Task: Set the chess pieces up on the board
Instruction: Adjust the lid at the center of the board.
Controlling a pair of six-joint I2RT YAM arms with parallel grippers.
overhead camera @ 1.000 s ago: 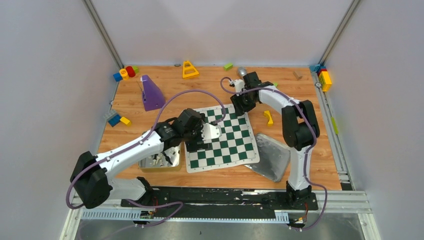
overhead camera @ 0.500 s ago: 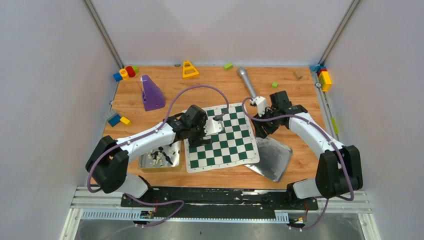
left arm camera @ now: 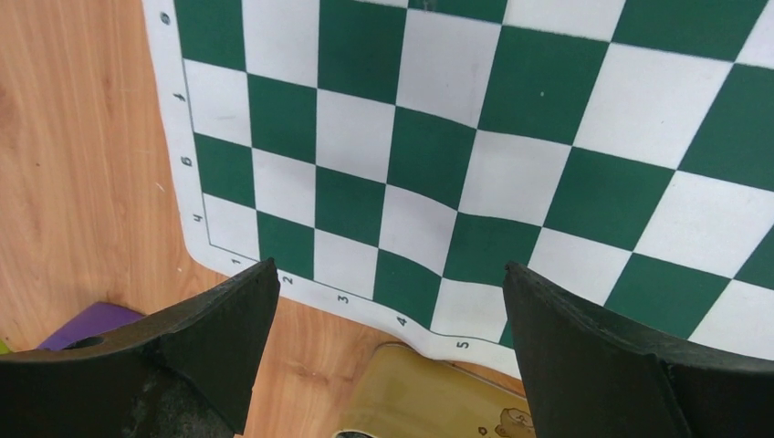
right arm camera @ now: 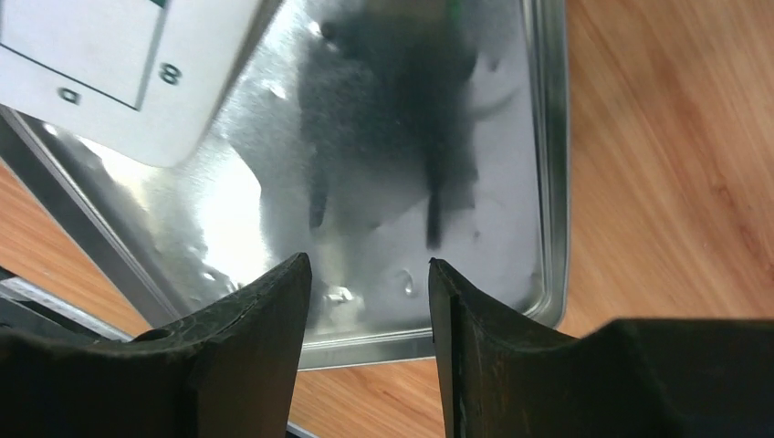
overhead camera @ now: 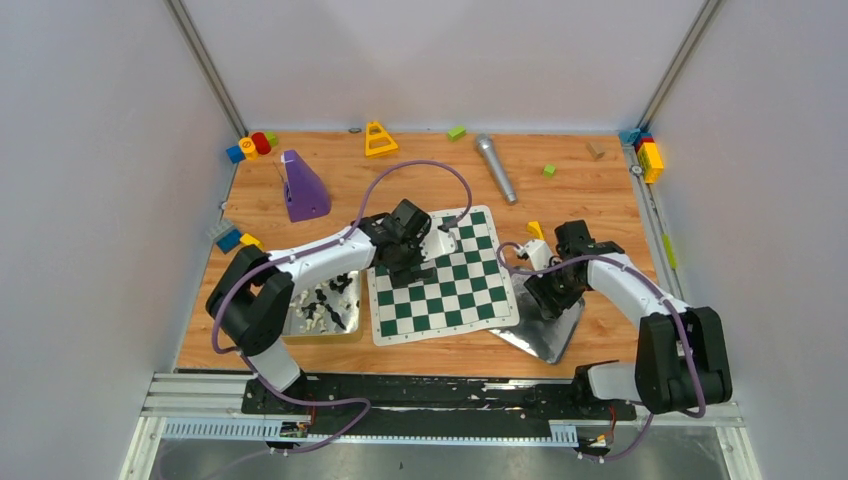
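The board (overhead camera: 440, 275) lies mid-worktop (overhead camera: 420, 170), squares bare, its near-right corner overlapping the right tray (right arm camera: 548, 182). The chess pieces (overhead camera: 320, 303) — black and cream — sit in the left tray (overhead camera: 315, 337), just beside the board's left edge. The left end effector (left arm camera: 388, 274) gapes empty over the board; the right end effector (right arm camera: 370, 265) — part-spread, empty — hangs over the right tray.

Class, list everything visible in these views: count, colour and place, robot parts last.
board: one, green and white, centre
left tray: one, silver, left of board
chess pieces: many, black and white, in left tray
right tray: one, silver, right of board, under its corner
wedge: one, purple, far left
microphone: one, grey, far side
triangle block: one, yellow, far edge
toy blocks: several, mixed colours, corners and edges
left gripper: one, black, open above board
right gripper: one, black, open above right tray
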